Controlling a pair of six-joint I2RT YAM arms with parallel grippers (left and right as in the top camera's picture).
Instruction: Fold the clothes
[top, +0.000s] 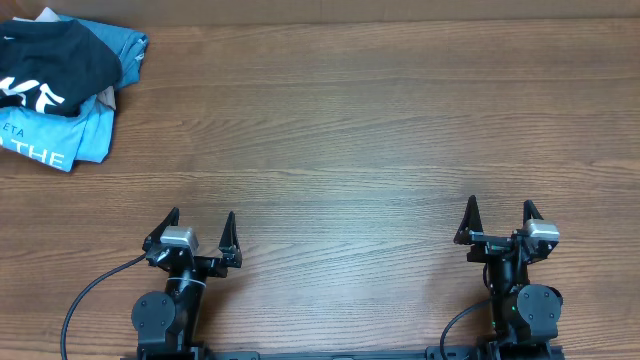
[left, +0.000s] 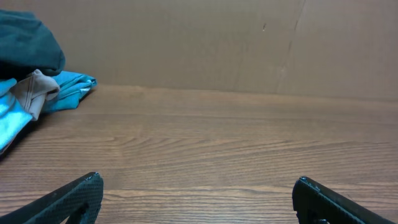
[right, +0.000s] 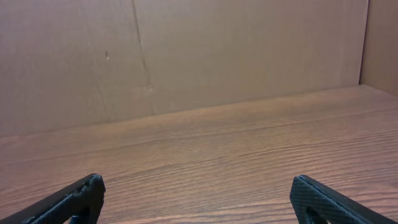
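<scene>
Overhead, the wooden tabletop (top: 350, 130) fills nearly the whole view, its grain running from side to side. A brown cardboard wall (right: 249, 50) stands along its far edge, seen plainly from both wrist cameras, with a second panel meeting it at the far right corner.

The clothes (top: 55, 60), a dark navy-teal garment, lie bunched and wrinkled in the far left corner of the tabletop, partly cut off by the picture's edge, with some white lettering showing on the side towards the near edge. The garment sits on top of a light-blue shirt (top: 60, 140) that spreads out beneath it towards the near edge and the right, with "THE" printed in white on its near part. From the left wrist view the dark garment forms the top of the heap.

The left gripper (top: 202, 215) rests at the near edge, left of the middle, its two black fingers spread wide with nothing between them. The right gripper (top: 499, 203) sits at the near edge towards the right, also spread wide and holding nothing. Both are well apart from the heap.

A small beige piece of fabric (top: 105, 97) pokes out between the dark garment and the shirt. A black cable (top: 85, 300) curls from the left arm's base.
</scene>
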